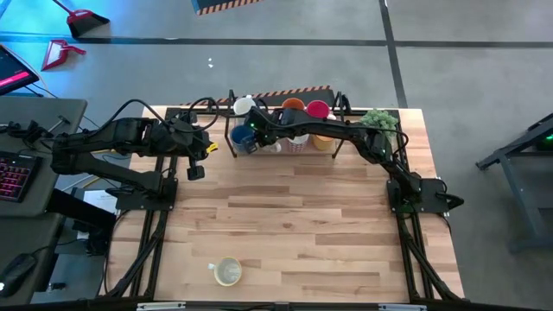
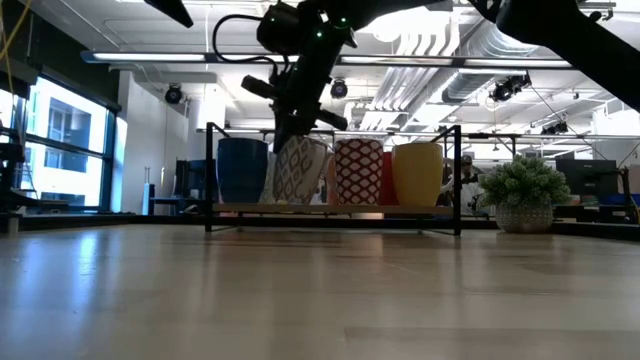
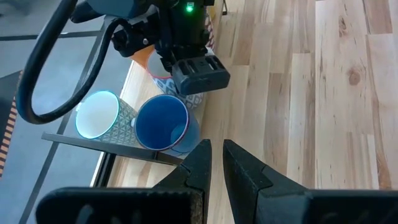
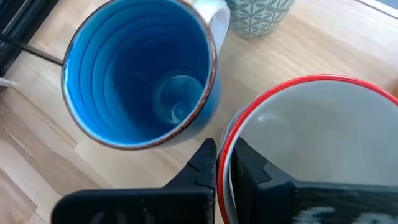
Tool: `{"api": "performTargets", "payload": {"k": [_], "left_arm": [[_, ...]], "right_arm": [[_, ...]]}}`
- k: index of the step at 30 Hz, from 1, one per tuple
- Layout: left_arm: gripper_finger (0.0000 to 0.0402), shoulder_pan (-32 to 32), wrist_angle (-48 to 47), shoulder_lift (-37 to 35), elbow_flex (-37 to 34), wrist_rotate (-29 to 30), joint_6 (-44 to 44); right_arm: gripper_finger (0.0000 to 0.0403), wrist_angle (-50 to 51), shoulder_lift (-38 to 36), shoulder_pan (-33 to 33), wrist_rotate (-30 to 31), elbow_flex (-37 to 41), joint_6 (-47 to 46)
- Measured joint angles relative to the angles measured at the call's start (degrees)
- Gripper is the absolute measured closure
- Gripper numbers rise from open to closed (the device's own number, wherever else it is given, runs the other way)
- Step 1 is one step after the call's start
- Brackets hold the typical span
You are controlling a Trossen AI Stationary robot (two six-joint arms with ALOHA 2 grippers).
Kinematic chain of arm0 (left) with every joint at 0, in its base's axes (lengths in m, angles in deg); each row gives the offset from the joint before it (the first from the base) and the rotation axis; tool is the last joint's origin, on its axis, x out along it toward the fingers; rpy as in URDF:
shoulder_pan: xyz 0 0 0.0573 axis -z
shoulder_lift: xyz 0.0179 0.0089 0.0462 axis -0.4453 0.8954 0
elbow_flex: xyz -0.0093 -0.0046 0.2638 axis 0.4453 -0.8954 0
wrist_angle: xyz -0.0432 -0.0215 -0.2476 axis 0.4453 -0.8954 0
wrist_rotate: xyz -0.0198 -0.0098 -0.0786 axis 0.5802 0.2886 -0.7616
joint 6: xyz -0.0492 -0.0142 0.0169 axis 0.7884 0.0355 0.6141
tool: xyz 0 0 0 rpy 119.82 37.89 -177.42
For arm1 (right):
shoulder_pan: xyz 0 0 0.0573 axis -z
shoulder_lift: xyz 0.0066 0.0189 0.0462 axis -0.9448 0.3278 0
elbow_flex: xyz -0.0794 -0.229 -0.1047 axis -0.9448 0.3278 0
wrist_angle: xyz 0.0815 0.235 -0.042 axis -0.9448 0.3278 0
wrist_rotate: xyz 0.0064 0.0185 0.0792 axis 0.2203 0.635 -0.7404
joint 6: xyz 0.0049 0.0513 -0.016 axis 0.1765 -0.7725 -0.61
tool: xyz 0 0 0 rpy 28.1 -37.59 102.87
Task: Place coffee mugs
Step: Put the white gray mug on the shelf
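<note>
A black wire rack (image 2: 330, 209) stands at the table's far edge with several coffee mugs in it: a blue one (image 4: 140, 68), a yellow one (image 2: 418, 172), a red-patterned one (image 2: 357, 172) and others. My right gripper (image 4: 224, 152) reaches into the rack's left part, next to the blue mug. It is shut on a red-rimmed mug with a diamond pattern (image 2: 300, 170). My left gripper (image 3: 216, 165) hovers over the table's left side, to the left of the rack, shut with nothing in it. A cream mug (image 1: 227, 272) stands alone near the front edge. My right gripper holds the red-rimmed mug by its rim (image 4: 231, 134), one finger inside the cup and one outside against the wall. The fingers slant down from above. The mug tilts a little. Its base is at the rack's board, touching or just clear I cannot tell.
A small green potted plant (image 1: 380, 121) stands at the far right corner beside the rack. The rack's upright posts and top rail (image 2: 330, 128) enclose the mugs. Bare wood lies between the rack and the front edge.
</note>
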Motion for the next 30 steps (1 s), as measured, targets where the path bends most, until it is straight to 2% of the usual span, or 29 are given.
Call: {"api": "performTargets", "payload": {"k": [8, 23, 30], "left_arm": [[0.0371, -0.01, 0.01, 0.0, 0.0, 0.0, -0.02], [0.0371, -0.01, -1.03, 0.0, 0.0, 0.02, -0.01], [0.0371, -0.01, -1.03, 0.0, 0.0, 0.02, -0.02]], "right_arm": [[0.0397, -0.02, 0.04, 0.12, 0.05, 0.0, 1.11], [0.0338, 0.08, 0.17, 0.66, 0.17, 0.02, 2.93], [0.0325, -0.4, 0.17, 0.56, -0.4, 0.02, 3.1]]}}
